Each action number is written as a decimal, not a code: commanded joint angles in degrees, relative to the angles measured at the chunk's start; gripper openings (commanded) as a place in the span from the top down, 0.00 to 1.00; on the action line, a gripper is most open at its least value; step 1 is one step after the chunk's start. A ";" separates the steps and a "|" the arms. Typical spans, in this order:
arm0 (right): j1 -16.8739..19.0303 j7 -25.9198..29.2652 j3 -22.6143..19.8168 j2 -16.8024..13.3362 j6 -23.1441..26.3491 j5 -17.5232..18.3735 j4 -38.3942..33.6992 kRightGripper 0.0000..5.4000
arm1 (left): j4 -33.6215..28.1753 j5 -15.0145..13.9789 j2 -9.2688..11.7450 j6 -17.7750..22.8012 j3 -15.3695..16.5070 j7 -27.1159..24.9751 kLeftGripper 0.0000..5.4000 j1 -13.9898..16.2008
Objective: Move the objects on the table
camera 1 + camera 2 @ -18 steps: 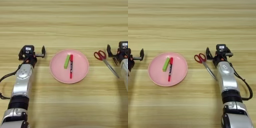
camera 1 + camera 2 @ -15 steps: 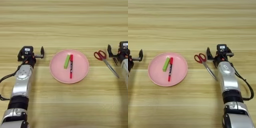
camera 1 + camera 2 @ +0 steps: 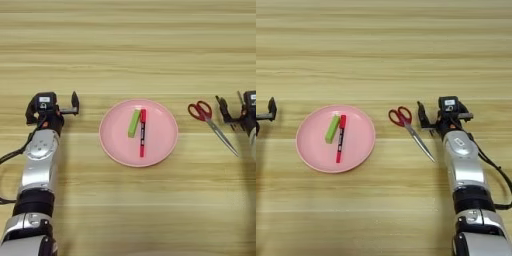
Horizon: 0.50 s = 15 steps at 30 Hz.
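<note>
While the left gripper (image 3: 52,106) backs off: it sits a shade further left than a moment ago, so the gap to the plate (image 3: 114,146) has widened; its fingers are spread wide with nothing between them.
Right gripper (image 3: 443,114): almost where it was, just right of the scissors (image 3: 411,131), fingers likewise spread and empty (the near finger stands close to the red handles but does not touch them).
Plate: unmoved, near the middle of the table (image 3: 125,50), between the two arms.
Bar (image 3: 133,123): green, lying on the plate, left of the marker and tilted a little.
Marker (image 3: 142,132): red, lying on the plate beside the bar, nearly touching its upper end.
Scissors: flat on the wood, well right of the plate, handles up and left, blades pointing down and right towards the right arm; unmoved.
Meaning for the task: nothing has been shifted in this interval; I judge the left arm to be done near the plate or idling, and the scissors the likeliest next pick.
In the way: little; the blades run close beside the right forearm, which could nudge them on a careless reach.
</note>
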 commanded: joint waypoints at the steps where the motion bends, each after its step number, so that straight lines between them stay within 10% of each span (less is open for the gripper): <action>1: 1.01 1.33 1.07 -1.35 1.08 -0.88 -0.93 0.00 | -0.25 -0.26 0.07 0.22 0.13 0.48 0.00 -0.31; 15: 1.82 3.81 2.67 -3.07 3.45 -1.62 -2.17 0.00 | -0.30 -0.28 0.05 0.62 0.02 0.67 0.00 -0.26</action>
